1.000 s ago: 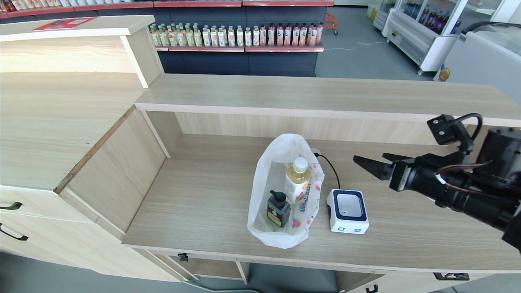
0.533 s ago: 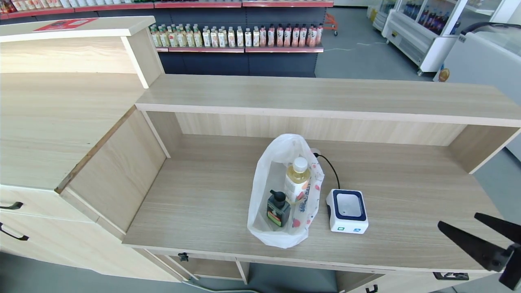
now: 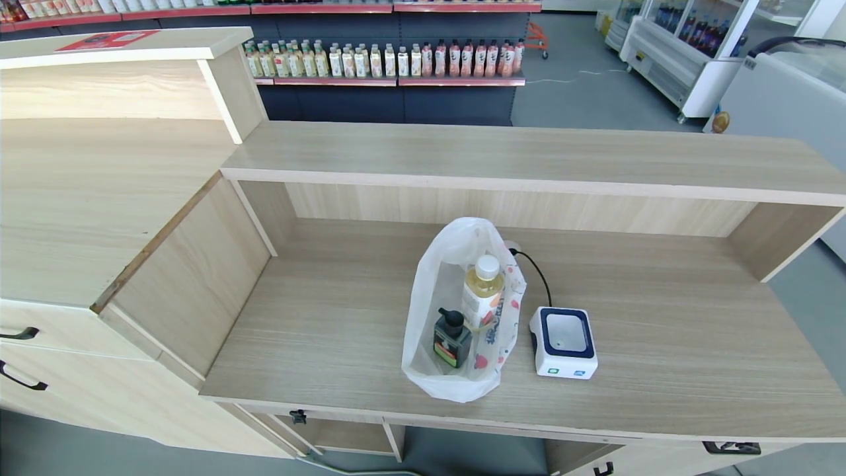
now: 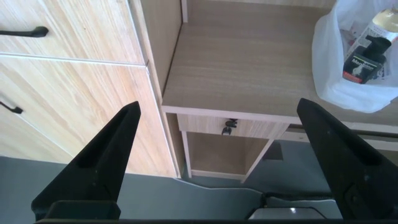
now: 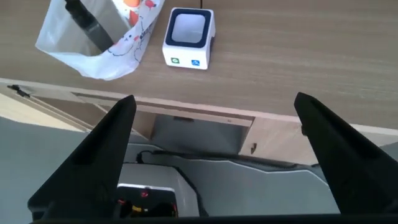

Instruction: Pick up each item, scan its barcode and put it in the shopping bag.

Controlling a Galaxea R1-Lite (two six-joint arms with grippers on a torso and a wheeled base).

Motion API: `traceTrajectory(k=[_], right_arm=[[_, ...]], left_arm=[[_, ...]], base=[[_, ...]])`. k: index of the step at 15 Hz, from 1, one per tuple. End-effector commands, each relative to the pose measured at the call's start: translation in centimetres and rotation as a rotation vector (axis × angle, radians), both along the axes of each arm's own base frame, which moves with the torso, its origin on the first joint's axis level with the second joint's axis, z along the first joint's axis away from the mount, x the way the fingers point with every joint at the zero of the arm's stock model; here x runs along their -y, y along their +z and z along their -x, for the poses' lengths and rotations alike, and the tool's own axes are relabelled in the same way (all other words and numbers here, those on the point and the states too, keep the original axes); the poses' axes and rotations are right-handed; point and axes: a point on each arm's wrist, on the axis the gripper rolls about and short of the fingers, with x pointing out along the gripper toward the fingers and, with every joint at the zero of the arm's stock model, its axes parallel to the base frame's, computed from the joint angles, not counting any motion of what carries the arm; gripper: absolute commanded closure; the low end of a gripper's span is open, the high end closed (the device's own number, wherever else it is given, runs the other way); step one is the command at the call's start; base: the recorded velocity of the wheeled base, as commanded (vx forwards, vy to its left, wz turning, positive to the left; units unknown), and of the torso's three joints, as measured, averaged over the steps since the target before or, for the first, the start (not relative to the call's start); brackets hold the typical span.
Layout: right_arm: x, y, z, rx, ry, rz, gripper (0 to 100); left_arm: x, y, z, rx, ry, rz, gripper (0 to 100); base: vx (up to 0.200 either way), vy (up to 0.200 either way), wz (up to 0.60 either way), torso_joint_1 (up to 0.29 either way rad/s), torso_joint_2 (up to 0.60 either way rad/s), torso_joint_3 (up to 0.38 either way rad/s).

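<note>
Pale wood-grain bench carries one thin, crinkled white shopping bag, standing open with two items inside: a tall bottle with a white cap and a squat dark pump bottle. One boxy white scanner sits just beside the bag. The right tool has drawn back from above the bench to its front edge, spread and empty. The left tool is also spread and empty.

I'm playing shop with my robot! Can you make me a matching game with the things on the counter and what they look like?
Things:
1. shopping bag
2. tall bottle
3. small bottle
4. scanner

Clues:
A. black pump top
B. white box beside the bag
C. white cap
D. open, holding both bottles

Pairs: 1-D, 2-C, 3-A, 4-B
</note>
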Motion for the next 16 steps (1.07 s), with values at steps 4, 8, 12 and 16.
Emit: traceTrajectory(k=[4, 8, 12, 16], right_arm=[[0.02, -1.31, 2.66, 0.212, -0.066, 0.034, 0], [0.09, -1.32, 2.70, 0.215, -0.089, 0.015, 0], [0.08, -1.33, 2.68, 0.213, -0.086, 0.033, 0], [0.11, -1.77, 2.68, 0.172, -0.096, 0.040, 0]], left_arm=[[0.00, 0.00, 0.00, 0.000, 0.000, 0.000, 0], [0.00, 0.00, 0.00, 0.000, 0.000, 0.000, 0], [0.00, 0.00, 0.00, 0.000, 0.000, 0.000, 0], [0.00, 0.00, 0.00, 0.000, 0.000, 0.000, 0]], base=[[0.000, 0.000, 0.00, 0.000, 0.00, 0.000], [0.000, 0.000, 0.00, 0.000, 0.00, 0.000], [0.000, 0.000, 0.00, 0.000, 0.00, 0.000], [0.000, 0.000, 0.00, 0.000, 0.00, 0.000]])
